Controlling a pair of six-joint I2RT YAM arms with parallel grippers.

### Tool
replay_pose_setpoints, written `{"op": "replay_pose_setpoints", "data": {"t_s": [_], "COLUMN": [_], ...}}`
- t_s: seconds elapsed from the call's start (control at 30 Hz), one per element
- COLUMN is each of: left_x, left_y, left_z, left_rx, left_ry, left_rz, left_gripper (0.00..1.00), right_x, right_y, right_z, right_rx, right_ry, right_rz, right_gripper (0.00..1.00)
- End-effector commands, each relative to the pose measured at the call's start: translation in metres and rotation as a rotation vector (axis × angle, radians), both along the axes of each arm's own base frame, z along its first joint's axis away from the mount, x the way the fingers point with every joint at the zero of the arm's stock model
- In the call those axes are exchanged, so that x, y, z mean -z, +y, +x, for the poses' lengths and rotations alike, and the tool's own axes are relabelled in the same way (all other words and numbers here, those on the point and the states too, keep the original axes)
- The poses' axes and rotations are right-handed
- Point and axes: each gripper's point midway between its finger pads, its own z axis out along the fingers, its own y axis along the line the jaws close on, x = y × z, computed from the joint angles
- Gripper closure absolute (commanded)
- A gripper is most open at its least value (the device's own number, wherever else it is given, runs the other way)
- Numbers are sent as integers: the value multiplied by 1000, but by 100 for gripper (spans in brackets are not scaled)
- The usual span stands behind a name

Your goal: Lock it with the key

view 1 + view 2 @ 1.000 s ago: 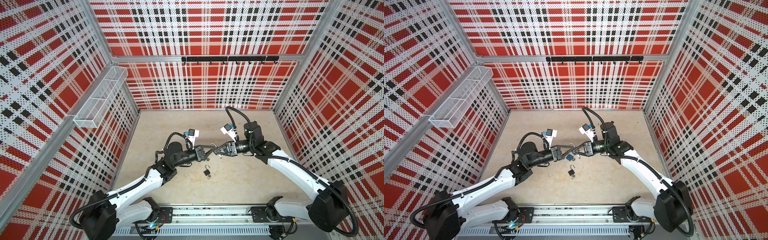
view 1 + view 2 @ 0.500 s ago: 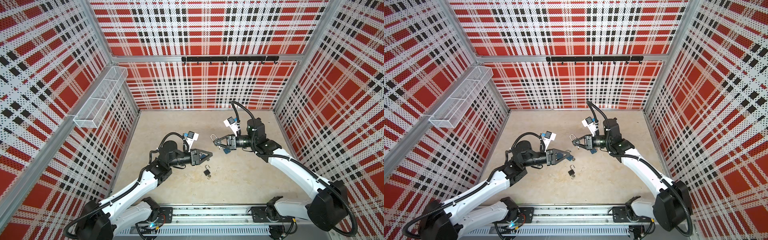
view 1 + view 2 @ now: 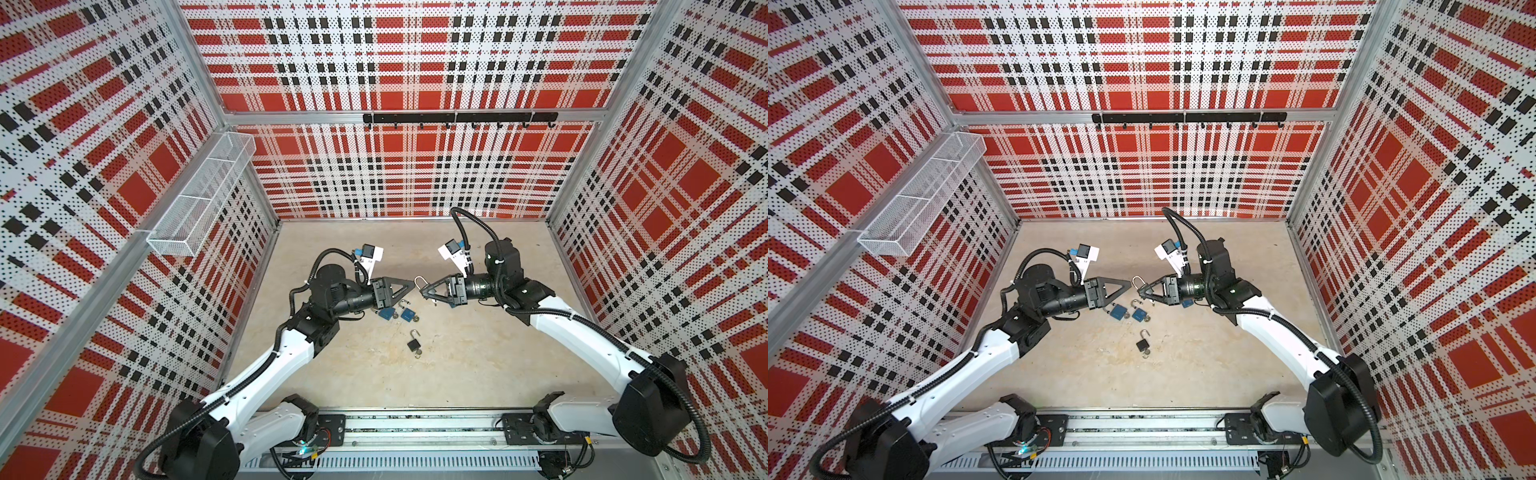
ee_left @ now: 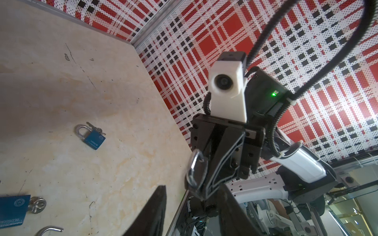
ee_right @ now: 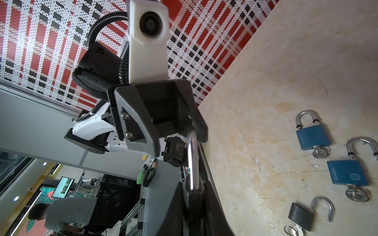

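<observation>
Since a second ago the left gripper (image 3: 409, 291) has drawn its jaws apart and drifted toward 12 o'clock, and the two claws, then meeting tip to tip, now stand just beside each other. Its fingers are spread with a clear gap between them and nothing in it, as the right wrist view shows. At its 3 o'clock in both top views, the right gripper (image 3: 423, 292) is pressed onto the body of a padlock (image 5: 192, 163), held off the floor (image 3: 478, 374). The silver shackle sticks out toward the left gripper and ends right at one of its fingers; whether they touch I cannot tell, nor whether the shackle is latched. Toward 6 o'clock of the held lock, two blue padlocks (image 3: 387, 313) lie side by side on the floor, each with a key (image 5: 319, 152) in its base. Farther toward 6 o'clock lies a black padlock (image 3: 413, 344), shackle swung open, with its own key at its base.
</observation>
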Motion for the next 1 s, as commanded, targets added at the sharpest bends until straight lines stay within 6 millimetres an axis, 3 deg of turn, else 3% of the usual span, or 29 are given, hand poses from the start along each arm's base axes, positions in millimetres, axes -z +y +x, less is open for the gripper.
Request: {"op": "replay_pose_setpoints", "data": {"t_s": [0.0, 0.47, 0.97], "left_x": [-20, -28, -24], "left_y": [-8, -13, -21], "left_z": [0, 4, 8], "left_rx": [29, 44, 63], "left_ry": [-70, -93, -87], "left_rz": [-27, -52, -49], "left_gripper": [56, 58, 66], "right_x": [-19, -18, -19], "right_y": [6, 9, 13], "right_z": [1, -2, -3], "right_rx": [-30, -47, -58], "right_ry": [-74, -72, -72], "right_rz": [44, 44, 46], "right_gripper": [100, 100, 100]}}
